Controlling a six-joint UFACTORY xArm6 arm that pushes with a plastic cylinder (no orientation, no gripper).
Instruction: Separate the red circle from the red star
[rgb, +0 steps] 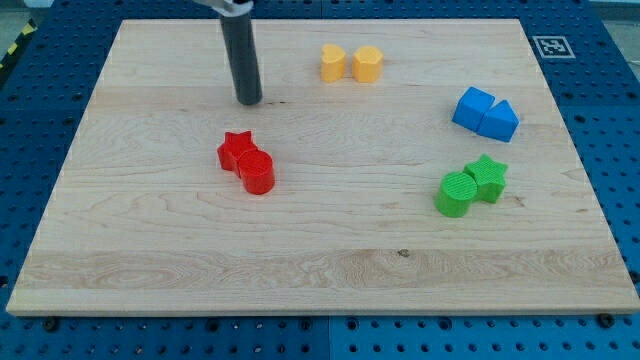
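The red star (236, 150) and the red circle (258, 172) lie touching each other left of the board's middle, the circle at the star's lower right. My tip (249, 100) rests on the board above them, a short gap from the star's top edge, touching neither block.
Two yellow blocks (350, 63) sit together near the view's top. A blue cube (473, 108) and a blue triangle (500, 121) touch at the right. A green circle (457, 193) and a green star (488, 177) touch below them. The wooden board (320, 270) lies on a blue pegboard.
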